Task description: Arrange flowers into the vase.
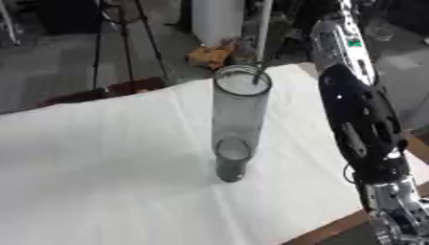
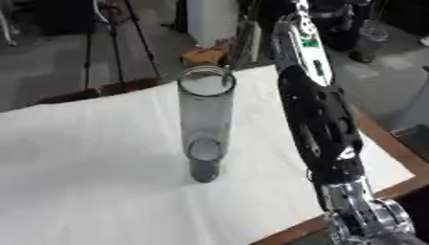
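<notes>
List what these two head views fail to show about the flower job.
- Right hand: not seen in either view; the right arm runs up past the top edge.
- Left hand: in neither view.
- Flower: only a thin stem shows, reaching the rim of the vase; any bloom is cut off by the top edge.
- Whether the stem is held: cannot be told.
- Water in the vase: too blurred to judge.

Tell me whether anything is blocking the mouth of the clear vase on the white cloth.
Nothing visible covers the open mouth of the glass vase. A thin stem-like rod slants at its far rim. The right arm rises beside the vase, apart from it; neither hand is in view.
</notes>
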Controlling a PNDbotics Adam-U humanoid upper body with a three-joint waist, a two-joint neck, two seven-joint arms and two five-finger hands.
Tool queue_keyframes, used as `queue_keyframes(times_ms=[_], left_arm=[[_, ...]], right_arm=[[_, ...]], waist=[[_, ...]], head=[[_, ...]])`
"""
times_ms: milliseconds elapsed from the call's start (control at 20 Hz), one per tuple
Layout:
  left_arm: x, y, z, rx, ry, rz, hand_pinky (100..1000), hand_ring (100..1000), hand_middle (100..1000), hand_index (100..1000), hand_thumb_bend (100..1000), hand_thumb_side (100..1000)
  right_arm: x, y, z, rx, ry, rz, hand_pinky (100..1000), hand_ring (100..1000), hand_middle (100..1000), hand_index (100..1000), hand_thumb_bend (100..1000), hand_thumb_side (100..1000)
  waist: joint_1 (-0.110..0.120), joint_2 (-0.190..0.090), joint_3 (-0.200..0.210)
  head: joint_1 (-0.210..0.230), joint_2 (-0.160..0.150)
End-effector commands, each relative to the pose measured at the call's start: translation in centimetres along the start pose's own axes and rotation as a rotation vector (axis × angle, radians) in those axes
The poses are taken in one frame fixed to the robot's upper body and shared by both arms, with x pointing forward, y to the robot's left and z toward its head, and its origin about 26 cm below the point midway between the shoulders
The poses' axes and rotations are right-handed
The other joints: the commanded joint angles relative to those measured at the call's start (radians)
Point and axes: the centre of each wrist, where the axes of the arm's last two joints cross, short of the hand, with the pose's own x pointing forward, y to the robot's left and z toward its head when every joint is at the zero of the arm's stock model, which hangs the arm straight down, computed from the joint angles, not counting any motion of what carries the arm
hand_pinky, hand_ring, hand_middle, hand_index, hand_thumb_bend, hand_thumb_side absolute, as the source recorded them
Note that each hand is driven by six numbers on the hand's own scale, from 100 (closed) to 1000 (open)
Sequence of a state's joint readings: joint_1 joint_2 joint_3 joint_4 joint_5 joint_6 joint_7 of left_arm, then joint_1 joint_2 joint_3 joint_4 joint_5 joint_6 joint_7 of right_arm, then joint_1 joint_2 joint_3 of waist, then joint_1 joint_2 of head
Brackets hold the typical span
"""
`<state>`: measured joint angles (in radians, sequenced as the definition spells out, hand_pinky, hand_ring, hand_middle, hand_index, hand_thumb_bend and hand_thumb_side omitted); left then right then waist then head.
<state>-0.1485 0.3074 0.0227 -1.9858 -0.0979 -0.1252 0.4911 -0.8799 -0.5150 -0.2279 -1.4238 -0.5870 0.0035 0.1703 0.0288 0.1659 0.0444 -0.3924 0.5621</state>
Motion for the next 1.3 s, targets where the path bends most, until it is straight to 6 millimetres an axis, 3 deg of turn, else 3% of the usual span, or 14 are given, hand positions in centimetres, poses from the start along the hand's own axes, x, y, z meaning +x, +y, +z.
queue_keyframes(times_ms=[50, 750, 1300], left_arm=[[0.5, 0.4, -0.5, 0.001, -0.027, -0.011, 729, 667, 633, 829, 523, 969], [0.5, 0.4, -0.5, 0.002, -0.028, -0.014, 729, 667, 633, 829, 522, 969], [0.4, 0.5, -0.5, 0.003, -0.030, -0.020, 729, 668, 633, 829, 522, 968]], right_arm=[[1.7, -0.2, -0.8, -0.002, -0.047, 0.032, 100, 100, 100, 100, 287, 100], [3.5, 0.3, -1.2, -0.066, -0.158, 0.066, 100, 100, 100, 100, 278, 100], [7.0, 1.1, -2.3, -0.115, -0.338, 0.098, 100, 100, 100, 100, 256, 100]], waist=[[-0.006, -0.026, 0.000], [-0.008, -0.027, -0.001], [-0.019, -0.032, -0.008]], head=[[-0.003, -0.007], [-0.006, -0.004], [-0.001, 0.003]])
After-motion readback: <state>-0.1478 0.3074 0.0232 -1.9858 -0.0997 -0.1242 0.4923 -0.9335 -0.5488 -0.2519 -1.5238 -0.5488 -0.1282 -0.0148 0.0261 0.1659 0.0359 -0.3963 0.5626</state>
